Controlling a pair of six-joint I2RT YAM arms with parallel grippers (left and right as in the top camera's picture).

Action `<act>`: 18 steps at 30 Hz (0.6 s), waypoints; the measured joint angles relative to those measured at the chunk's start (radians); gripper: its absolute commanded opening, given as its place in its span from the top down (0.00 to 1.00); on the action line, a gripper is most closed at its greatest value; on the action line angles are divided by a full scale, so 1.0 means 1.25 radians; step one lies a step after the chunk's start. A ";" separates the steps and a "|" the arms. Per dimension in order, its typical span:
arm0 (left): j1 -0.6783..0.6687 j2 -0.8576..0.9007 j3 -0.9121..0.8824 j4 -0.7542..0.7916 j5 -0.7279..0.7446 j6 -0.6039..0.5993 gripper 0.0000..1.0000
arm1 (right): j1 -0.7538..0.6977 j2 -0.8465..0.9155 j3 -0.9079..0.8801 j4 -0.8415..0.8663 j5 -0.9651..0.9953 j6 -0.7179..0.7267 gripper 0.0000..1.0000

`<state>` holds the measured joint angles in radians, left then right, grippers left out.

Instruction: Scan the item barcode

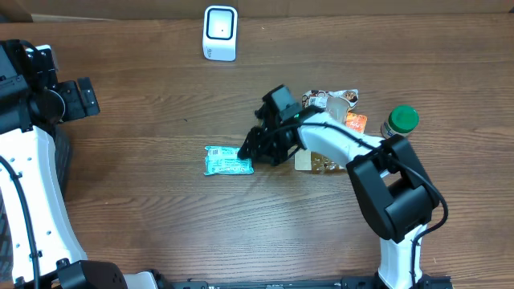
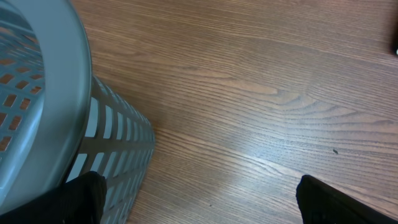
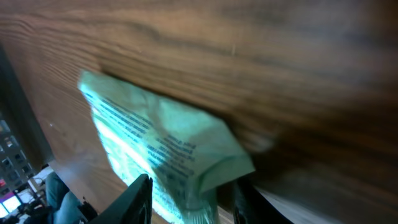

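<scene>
A teal packet (image 1: 229, 161) with printed text lies flat on the wooden table, near the middle. My right gripper (image 1: 247, 151) is down at its right end. In the right wrist view the packet (image 3: 155, 137) fills the centre, and its crinkled end sits between the fingers of my right gripper (image 3: 194, 183). The jaws straddle it with a gap on the right side, and they are closing. A white scanner (image 1: 220, 33) stands at the far edge. My left gripper (image 2: 202, 199) hangs wide open over bare wood at the far left, holding nothing.
Behind the right arm lie snack pouches (image 1: 329, 100), an orange packet (image 1: 356, 122), a tan packet (image 1: 313, 163) and a green-lidded jar (image 1: 400, 120). A grey slotted basket (image 2: 37, 93) stands just left of my left gripper.
</scene>
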<state>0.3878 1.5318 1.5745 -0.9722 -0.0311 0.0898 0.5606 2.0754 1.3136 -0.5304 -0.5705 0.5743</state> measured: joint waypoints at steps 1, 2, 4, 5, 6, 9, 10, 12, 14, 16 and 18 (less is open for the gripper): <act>0.000 0.000 0.000 0.000 0.000 0.000 0.00 | 0.009 0.001 -0.012 0.018 -0.001 0.014 0.66; 0.000 0.000 0.000 0.000 0.000 0.000 0.00 | 0.016 0.002 -0.023 0.041 -0.005 0.029 0.75; 0.000 0.000 0.000 0.000 0.000 0.000 0.01 | 0.026 0.002 -0.035 0.071 -0.005 0.056 0.86; 0.000 0.000 0.000 0.000 0.000 0.000 0.00 | 0.027 0.002 -0.039 0.078 -0.004 0.067 0.93; 0.000 0.000 0.000 0.000 0.000 0.000 0.00 | 0.027 0.002 -0.042 0.083 -0.005 0.073 0.96; 0.000 0.000 0.000 0.000 0.000 0.000 0.00 | 0.022 0.001 -0.043 0.086 -0.014 0.082 0.96; 0.000 0.000 0.000 0.000 0.000 0.000 0.00 | 0.021 0.001 -0.043 0.086 -0.020 0.080 0.96; 0.000 0.000 0.000 0.000 0.000 0.000 0.00 | 0.014 0.001 -0.044 0.086 -0.036 0.066 0.96; 0.000 0.000 0.000 0.000 0.000 0.000 0.01 | 0.004 0.001 -0.047 0.082 -0.050 0.050 0.96; 0.000 0.000 0.000 0.000 0.000 0.000 0.00 | -0.012 -0.003 -0.049 0.066 -0.062 0.025 0.96; 0.000 0.000 0.000 0.000 0.000 0.000 0.00 | -0.027 -0.023 -0.056 0.045 -0.061 -0.003 0.96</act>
<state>0.3878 1.5322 1.5745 -0.9722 -0.0311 0.0898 0.5262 2.0460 1.2442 -0.4747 -0.6472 0.5705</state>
